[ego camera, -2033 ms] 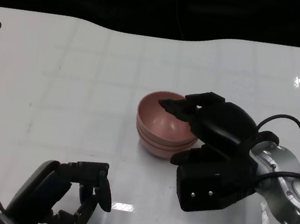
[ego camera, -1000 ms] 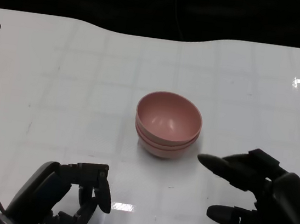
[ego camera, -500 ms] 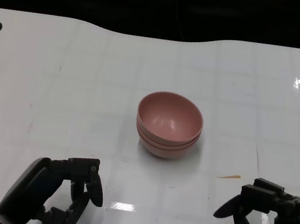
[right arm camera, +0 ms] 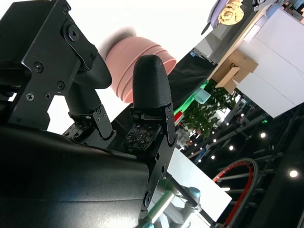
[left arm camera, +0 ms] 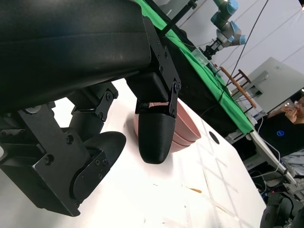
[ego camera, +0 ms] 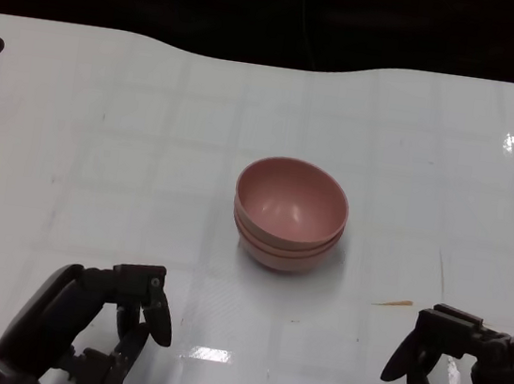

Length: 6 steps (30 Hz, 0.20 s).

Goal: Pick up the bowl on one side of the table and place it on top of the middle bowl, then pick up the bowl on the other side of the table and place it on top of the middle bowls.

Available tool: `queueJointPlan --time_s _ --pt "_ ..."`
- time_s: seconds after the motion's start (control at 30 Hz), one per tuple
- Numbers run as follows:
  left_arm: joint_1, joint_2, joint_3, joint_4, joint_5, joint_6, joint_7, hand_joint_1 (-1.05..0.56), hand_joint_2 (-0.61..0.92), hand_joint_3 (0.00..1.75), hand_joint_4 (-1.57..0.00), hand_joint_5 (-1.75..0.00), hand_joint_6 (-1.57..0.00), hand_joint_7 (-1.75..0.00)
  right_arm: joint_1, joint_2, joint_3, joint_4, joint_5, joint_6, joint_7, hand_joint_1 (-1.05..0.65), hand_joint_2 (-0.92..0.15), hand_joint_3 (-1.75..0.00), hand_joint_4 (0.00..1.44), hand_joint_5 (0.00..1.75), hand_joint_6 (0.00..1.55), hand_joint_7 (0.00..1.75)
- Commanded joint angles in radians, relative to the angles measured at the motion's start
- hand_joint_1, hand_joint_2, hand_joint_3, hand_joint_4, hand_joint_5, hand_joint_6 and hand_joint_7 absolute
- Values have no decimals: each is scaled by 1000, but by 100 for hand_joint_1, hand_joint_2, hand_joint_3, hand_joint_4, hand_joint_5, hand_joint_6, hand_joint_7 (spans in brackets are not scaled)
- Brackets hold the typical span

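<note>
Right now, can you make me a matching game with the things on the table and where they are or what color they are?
Column one:
1. bowls
2. left hand
3. right hand
4. table

Column two:
A. white
B. near edge, on the robot's right, holding nothing
C. pink, stacked in the middle
D. near edge, on the robot's left, holding nothing

Right pairs: 1-C, 2-D, 3-B, 4-A
</note>
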Motion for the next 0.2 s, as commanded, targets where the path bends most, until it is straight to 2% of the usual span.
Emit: queueJointPlan --time_s 0.03,0.2 --pt "-4 23 7 22 -20 -21 -18 -1 19 163 -90 -169 -91 -142 -13 5 -15 20 4 -17 -8 23 -1 -175 97 168 94 141" --pt "-8 28 12 31 -6 -33 -9 -2 17 163 -91 -169 -92 -141 -16 11 -13 22 32 -10 17 25 -1 -175 97 167 94 141"
